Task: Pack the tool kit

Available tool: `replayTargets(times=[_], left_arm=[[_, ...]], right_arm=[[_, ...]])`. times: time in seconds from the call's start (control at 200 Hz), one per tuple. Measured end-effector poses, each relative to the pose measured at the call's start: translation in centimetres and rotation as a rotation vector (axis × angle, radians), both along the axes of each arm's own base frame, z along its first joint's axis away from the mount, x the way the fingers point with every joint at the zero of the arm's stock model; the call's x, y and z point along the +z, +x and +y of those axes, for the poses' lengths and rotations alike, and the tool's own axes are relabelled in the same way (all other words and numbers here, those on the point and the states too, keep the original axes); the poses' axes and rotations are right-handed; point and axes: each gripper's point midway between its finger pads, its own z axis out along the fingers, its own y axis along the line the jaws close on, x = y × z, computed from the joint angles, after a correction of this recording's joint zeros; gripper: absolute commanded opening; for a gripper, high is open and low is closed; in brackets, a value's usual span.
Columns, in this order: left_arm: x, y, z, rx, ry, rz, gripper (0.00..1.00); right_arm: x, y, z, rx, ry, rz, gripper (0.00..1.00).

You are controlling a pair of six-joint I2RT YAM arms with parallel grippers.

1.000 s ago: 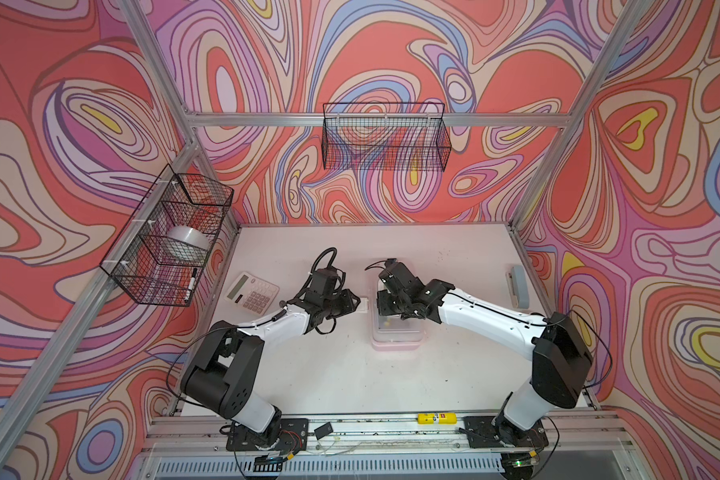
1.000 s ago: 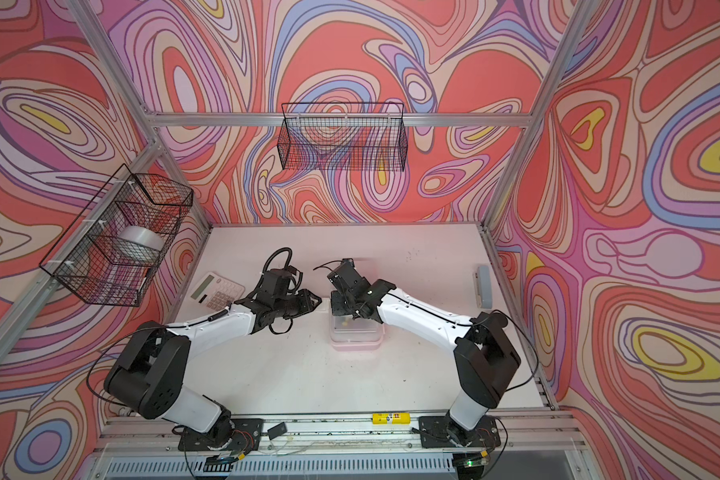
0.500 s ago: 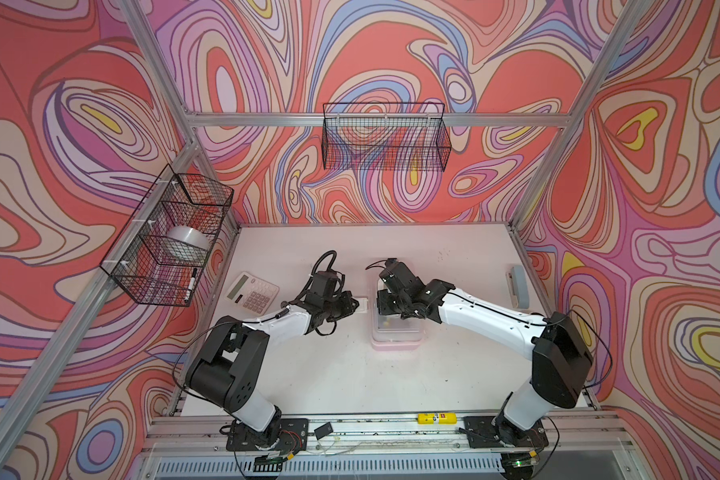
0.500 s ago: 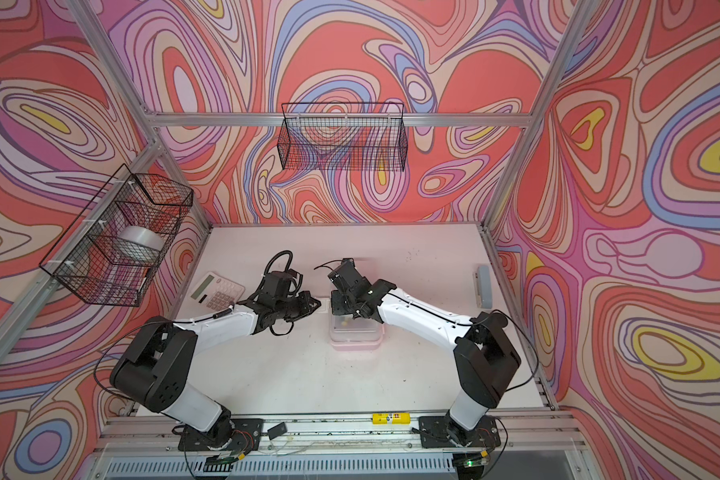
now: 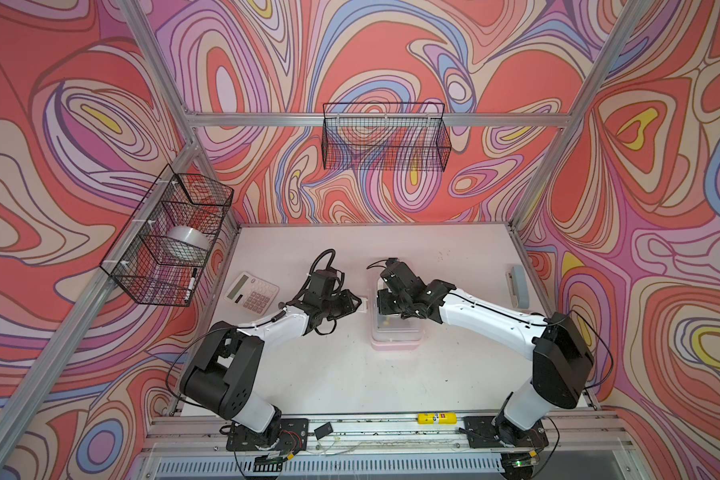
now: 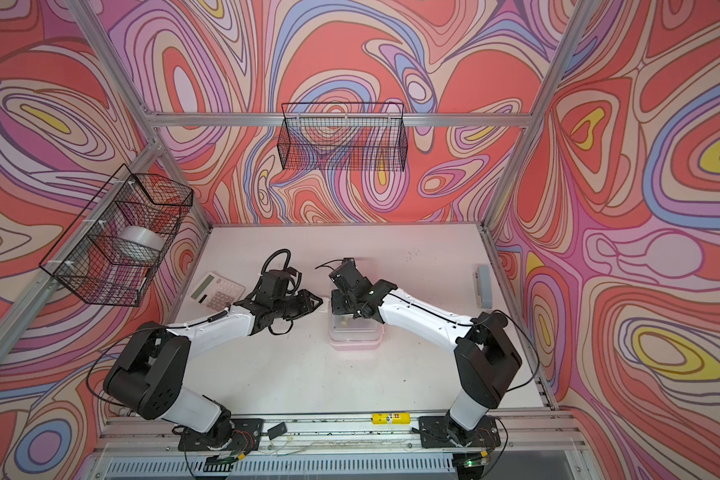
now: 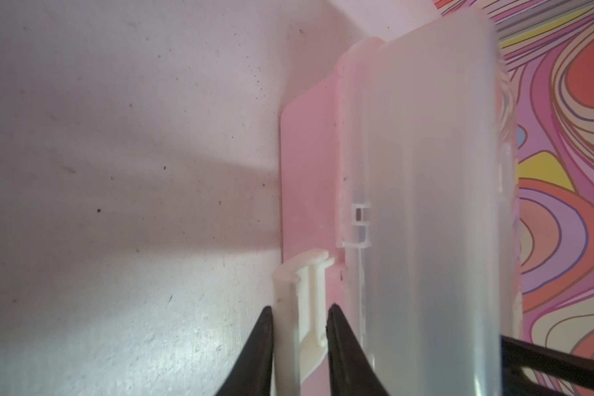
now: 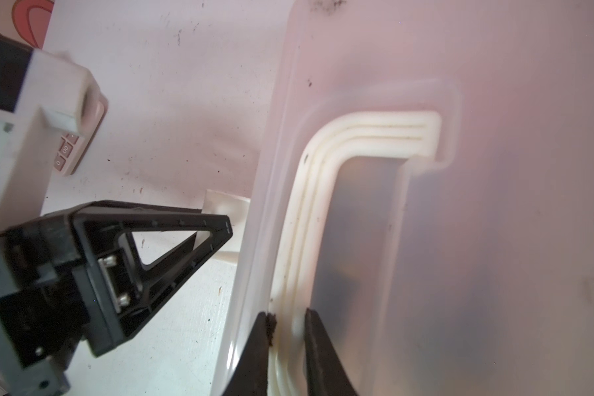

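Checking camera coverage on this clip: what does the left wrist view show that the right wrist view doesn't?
Left wrist only: the pink base and both sides of the left tool against the white latch. Right wrist only: the white handle gripped by the right tool, plus a calculator corner. Both: the translucent lid, the table, part of that latch.

My arms (image 5: 267,328) wear white shells between chunky black joints (image 5: 221,374). Thin black cables (image 5: 491,309) run along the shells and loop loose at my elbows. My left gripper (image 5: 356,302) has black fingers (image 8: 186,223), hollow triangles, fastened with small silver screws (image 8: 109,261). Each base sits on a black plate (image 5: 298,428).
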Motion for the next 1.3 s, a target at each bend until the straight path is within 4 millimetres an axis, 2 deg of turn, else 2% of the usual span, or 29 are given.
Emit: replayTargets(times=[0.751, 0.961, 1.297], left_arm=[[1.4, -0.2, -1.3, -0.018, -0.121, -0.003, 0.28], [1.8, -0.2, -1.6, -0.027, -0.145, -0.012, 0.33], [1.9, -0.4, -1.8, -0.037, -0.155, -0.016, 0.33]], right_arm=[[0.2, 0.3, 0.2, 0.0, 0.022, -0.014, 0.15], [0.1, 0.3, 0.2, 0.0, 0.025, -0.017, 0.15], [0.2, 0.3, 0.2, 0.0, 0.027, -0.019, 0.15]])
